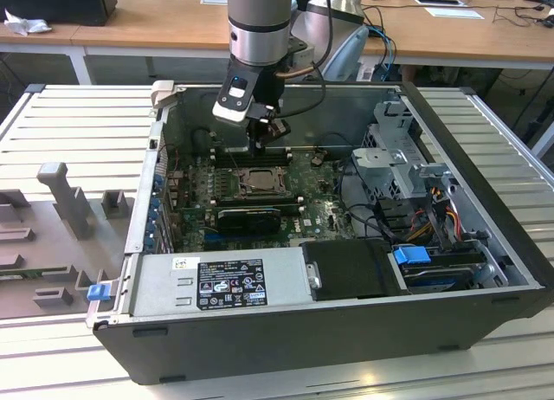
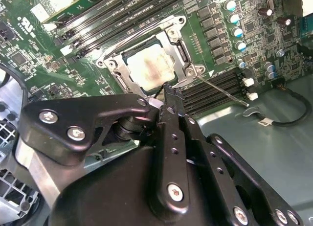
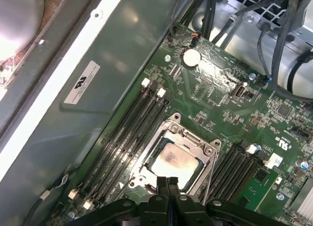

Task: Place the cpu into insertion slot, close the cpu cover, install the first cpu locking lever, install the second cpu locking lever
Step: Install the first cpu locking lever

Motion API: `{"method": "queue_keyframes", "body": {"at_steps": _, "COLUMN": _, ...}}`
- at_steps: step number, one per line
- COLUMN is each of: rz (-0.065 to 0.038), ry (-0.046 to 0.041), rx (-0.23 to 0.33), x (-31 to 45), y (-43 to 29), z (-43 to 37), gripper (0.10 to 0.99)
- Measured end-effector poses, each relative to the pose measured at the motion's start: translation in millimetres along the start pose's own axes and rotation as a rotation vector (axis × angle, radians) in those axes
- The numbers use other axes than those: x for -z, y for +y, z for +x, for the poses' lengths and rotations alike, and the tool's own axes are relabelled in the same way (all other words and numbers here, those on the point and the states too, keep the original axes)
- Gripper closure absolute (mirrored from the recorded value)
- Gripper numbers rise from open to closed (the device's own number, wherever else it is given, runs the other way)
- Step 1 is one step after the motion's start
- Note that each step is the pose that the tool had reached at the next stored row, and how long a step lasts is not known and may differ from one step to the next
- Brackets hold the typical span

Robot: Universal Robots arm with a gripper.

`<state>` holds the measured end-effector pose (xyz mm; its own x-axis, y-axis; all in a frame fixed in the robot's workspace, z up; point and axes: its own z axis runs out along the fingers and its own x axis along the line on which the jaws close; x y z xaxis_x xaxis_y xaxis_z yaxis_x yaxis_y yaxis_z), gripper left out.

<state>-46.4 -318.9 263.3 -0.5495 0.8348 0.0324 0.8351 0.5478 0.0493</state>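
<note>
Presently gripper (image 1: 260, 149) pressed together, empty, poised near the cpu cover (image 3: 194, 139), which lies flat over the cpu (image 3: 173, 162). Exterior view: insertion slot (image 1: 235, 183) at six o'clock from it, close.

The cpu (image 3: 173, 161), a pale silver-beige square with a darker smudge on its top, lies flat in the insertion slot (image 1: 258, 182); the grey metal cpu cover (image 2: 172, 46) lies folded down around it; one thin locking lever (image 2: 225, 91) juts from a corner.
</note>
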Motion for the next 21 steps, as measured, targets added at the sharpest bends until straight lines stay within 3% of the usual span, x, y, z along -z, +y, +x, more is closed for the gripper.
{"method": "queue_keyframes", "body": {"at_steps": 11, "rz": 0.003, "ry": 0.0043, "rx": 0.088, "x": 0.0, "y": 0.0, "z": 0.0, "gripper": 0.98}}
{"method": "queue_keyframes", "body": {"at_steps": 21, "rz": 0.008, "ry": 0.0121, "rx": 0.245, "x": -0.2, "y": -0.1, "z": 0.0, "gripper": 0.98}}
